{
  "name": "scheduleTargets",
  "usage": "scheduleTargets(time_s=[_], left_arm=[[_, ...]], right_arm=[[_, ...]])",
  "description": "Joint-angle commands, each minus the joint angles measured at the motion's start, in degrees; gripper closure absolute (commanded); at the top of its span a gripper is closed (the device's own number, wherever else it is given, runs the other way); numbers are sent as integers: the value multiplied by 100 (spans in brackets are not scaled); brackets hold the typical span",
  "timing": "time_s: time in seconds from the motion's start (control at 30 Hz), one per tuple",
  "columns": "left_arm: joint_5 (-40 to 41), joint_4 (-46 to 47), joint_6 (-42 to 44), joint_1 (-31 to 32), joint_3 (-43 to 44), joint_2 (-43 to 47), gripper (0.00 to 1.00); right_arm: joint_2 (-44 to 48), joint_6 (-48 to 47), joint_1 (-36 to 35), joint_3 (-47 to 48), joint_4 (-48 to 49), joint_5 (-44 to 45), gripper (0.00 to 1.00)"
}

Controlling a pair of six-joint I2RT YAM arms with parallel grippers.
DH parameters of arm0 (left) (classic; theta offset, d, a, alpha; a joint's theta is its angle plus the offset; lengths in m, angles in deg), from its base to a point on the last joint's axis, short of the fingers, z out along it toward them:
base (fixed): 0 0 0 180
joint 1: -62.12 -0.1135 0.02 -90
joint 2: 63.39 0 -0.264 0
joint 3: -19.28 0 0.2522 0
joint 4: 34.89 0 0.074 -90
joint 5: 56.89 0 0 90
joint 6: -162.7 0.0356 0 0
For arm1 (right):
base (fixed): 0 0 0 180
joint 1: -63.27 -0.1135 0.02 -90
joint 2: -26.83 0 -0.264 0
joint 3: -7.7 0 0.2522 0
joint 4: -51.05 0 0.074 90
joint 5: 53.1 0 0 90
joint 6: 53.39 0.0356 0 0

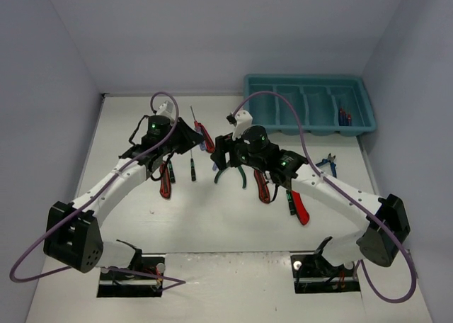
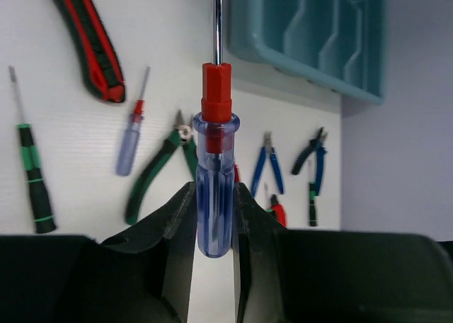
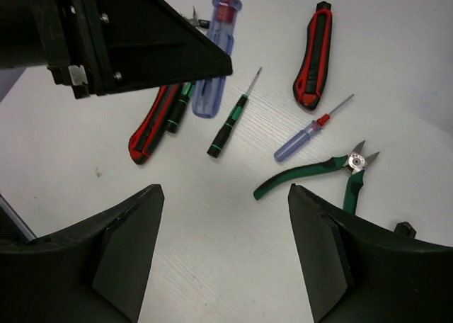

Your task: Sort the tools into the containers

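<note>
Blue see-through screwdriver (image 2: 214, 188) pinched by its handle in closed left jaws, shaft pointing ahead, teal tray (image 2: 283, 62) beyond-right, probably its destination; right jaws open, empty, green pliers (image 3: 304, 171) just ahead.

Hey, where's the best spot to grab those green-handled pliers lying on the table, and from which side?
Probably from straight above, closing across the green-handled pliers just behind the pivot: they lie flat, and their handles splay wide apart farther back. The open right gripper is nearest.

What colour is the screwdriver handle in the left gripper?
Screwdriver: translucent blue handle, red collar; left wrist view.
</note>
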Motion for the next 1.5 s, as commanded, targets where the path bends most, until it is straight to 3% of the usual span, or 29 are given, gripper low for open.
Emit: scheduleTargets(time_s=[0.0,0.57,0.9,1.03,1.13,1.2,1.3,1.47], left_arm=[[-604,1088,-1091,-7,67,181,100],[-690,1089,-1162,43,45,662,100],[-798,1088,-1166,79,59,649,100],[-853,1088,-1162,86,72,617,100],[-855,1088,-1111,86,55,616,98],[-837,1088,-1038,77,44,625,79],[-669,842,-898,57,73,656,41],[-147,-479,-22,14,471,789,21]], right_arm=[[-74,207,-174,371,830,254,31],[-752,-79,-184,1009,1107,508,38],[-835,-201,-174,1088,1113,525,72],[-840,-228,-166,1056,1116,526,97],[-780,-228,-89,969,1108,510,100],[-731,-254,-31,901,1107,553,100],[-573,-308,205,723,1100,568,100],[-390,-489,852,567,872,571,100]])
